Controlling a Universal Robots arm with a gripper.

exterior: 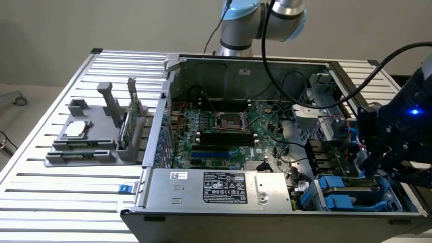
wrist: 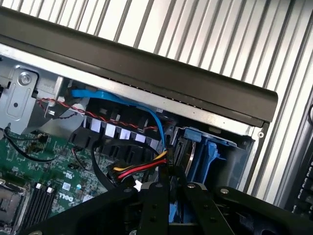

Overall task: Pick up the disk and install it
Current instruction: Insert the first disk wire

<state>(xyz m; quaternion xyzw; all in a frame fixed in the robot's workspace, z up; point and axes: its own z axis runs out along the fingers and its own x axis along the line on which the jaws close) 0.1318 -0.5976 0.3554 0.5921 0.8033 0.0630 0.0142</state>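
As the arm's gripper hangs over the open computer case at the exterior view's right, its black fingers are drawn close together on the edge of the disk. The disk's blue carrier stands on edge in the drive cage at the case's corner, just beside red and yellow cables. The motherboard lies exposed, and the case rests on a slatted metal table.
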